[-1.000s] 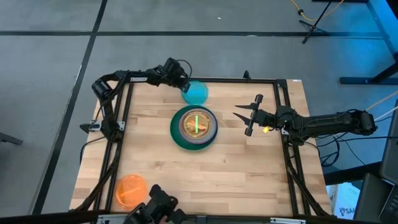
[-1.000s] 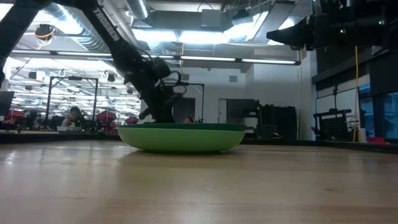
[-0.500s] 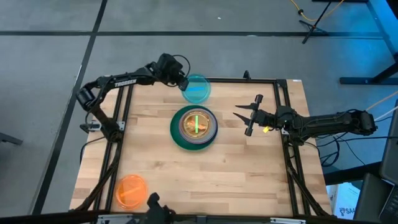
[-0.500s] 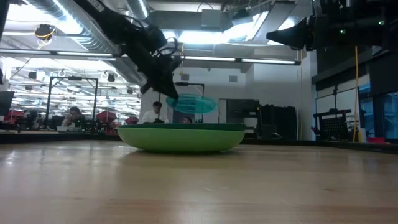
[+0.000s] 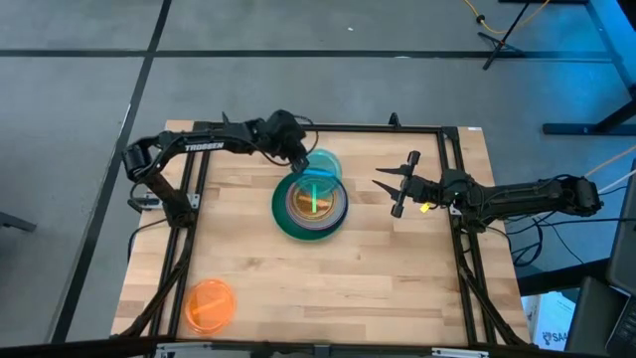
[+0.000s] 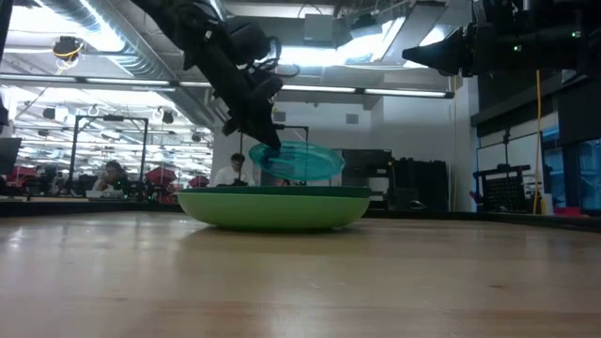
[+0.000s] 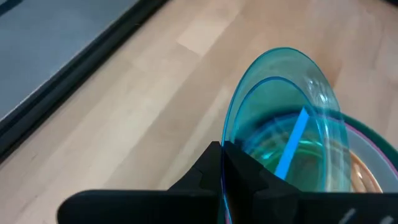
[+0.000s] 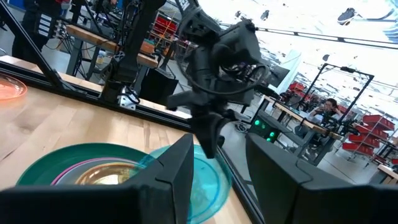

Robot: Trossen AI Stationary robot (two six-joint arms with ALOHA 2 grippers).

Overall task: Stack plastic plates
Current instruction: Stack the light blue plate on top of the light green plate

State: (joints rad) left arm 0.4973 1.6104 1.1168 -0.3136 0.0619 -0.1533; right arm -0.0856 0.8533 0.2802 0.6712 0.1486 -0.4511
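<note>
A stack of plates point(image 5: 310, 203) sits mid-table: a large dark green plate at the bottom, magenta and lime showing inside it. In the low view the stack point(image 6: 272, 207) looks green. My left gripper point(image 5: 296, 157) is shut on a translucent blue plate point(image 5: 320, 169), which hovers over the stack's far edge. That blue plate point(image 6: 299, 161) is above the stack's rim. A translucent orange plate point(image 5: 209, 304) lies flat near the table's near left corner. My right gripper point(image 5: 390, 185) is open, raised to the right of the stack. My left gripper pinches the blue plate's rim point(image 7: 225, 163) between its two fingers, coming from the table's far left side and slanting down. The plate is lifted clear and tilted, its free side point(image 6: 331, 165) reaching out over the stack.
The table's black frame rails point(image 5: 189, 189) run along its left and right sides. Bare wood lies in front of the stack and along the near edge point(image 5: 338, 298). A person point(image 6: 111, 176) sits far off in the room behind.
My left gripper has lifted the blue plate off the table near the far edge. It has carried the plate toward the near side and right, until it hangs partly over the stack. The right arm has kept still.
</note>
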